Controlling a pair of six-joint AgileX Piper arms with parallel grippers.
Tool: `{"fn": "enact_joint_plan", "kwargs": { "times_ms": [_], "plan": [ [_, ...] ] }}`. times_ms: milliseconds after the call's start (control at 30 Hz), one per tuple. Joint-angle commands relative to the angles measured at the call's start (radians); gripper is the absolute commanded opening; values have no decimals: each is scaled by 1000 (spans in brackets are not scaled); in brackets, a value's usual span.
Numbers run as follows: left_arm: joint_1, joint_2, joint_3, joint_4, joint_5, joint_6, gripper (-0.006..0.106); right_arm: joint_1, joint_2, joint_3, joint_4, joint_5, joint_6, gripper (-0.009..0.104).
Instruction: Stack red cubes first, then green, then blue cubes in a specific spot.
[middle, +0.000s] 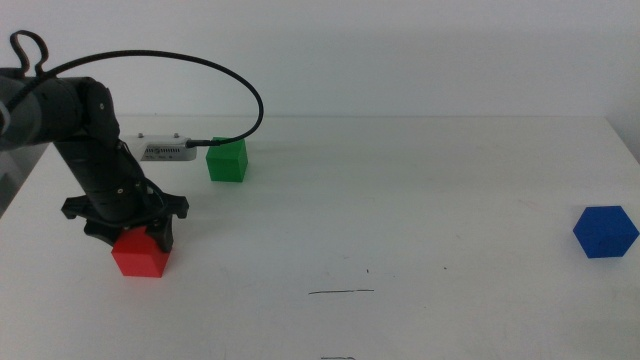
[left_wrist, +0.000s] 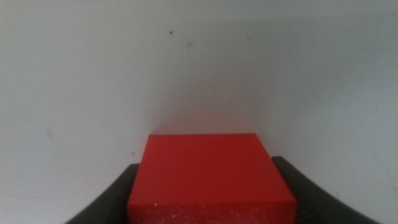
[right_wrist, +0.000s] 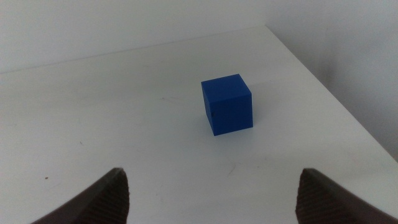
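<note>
The red cube (middle: 140, 254) sits at the table's left, and in the left wrist view this red cube (left_wrist: 211, 177) fills the gap between the two dark jaws. My left gripper (middle: 135, 236) (left_wrist: 208, 165) is shut on it, low at the tabletop. The green cube (middle: 227, 160) stands behind it, further back. At the far right rests the blue cube (middle: 605, 232) (right_wrist: 227, 104). My right gripper (right_wrist: 212, 172) is open, some way short of the blue cube, and out of the middle view. The black pen stroke (middle: 341, 292) marks the spot at front centre.
A small silver box (middle: 167, 149) with a black cable (middle: 240, 85) is the camera on my left arm's wrist. The table's right edge (right_wrist: 323, 87) runs close to the blue cube.
</note>
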Motion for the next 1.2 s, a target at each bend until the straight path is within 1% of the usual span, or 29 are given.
{"fn": "enact_joint_plan", "kwargs": {
  "times_ms": [0, 100, 167, 200, 300, 400, 533, 633, 767, 1167],
  "plan": [
    [-4, -51, -26, -15, 9, -33, 29, -5, 8, -10, -5, -71, -10, 82],
    [-10, -66, -26, -17, 34, -78, 10, -5, 8, -10, -5, -71, -10, 82],
    [-27, -90, -26, -5, 49, -120, 1, -5, 8, -10, -5, -71, -10, 82],
    [-42, -104, -28, 13, 53, -152, -1, -5, 8, -10, -5, -71, -10, 82],
    [-100, -140, -42, 76, 71, -267, -1, -5, 8, -10, -5, -71, -10, 82],
    [-166, -135, -116, 99, 163, -337, -1, -5, 8, -10, -5, -71, -10, 82],
    [-276, -103, -229, 101, 235, -407, -1, -5, 8, -10, -5, -71, -10, 82],
    [-355, -70, -292, 99, 232, -497, -1, -5, 8, -10, -5, -71, -10, 82],
    [-437, -17, -358, 97, 232, -569, -1, -5, 8, -10, -5, -71, -10, 82],
    [-581, 146, -497, 78, 239, -638, -1, -5, 8, -10, -5, -71, -10, 82]
  ]
}}
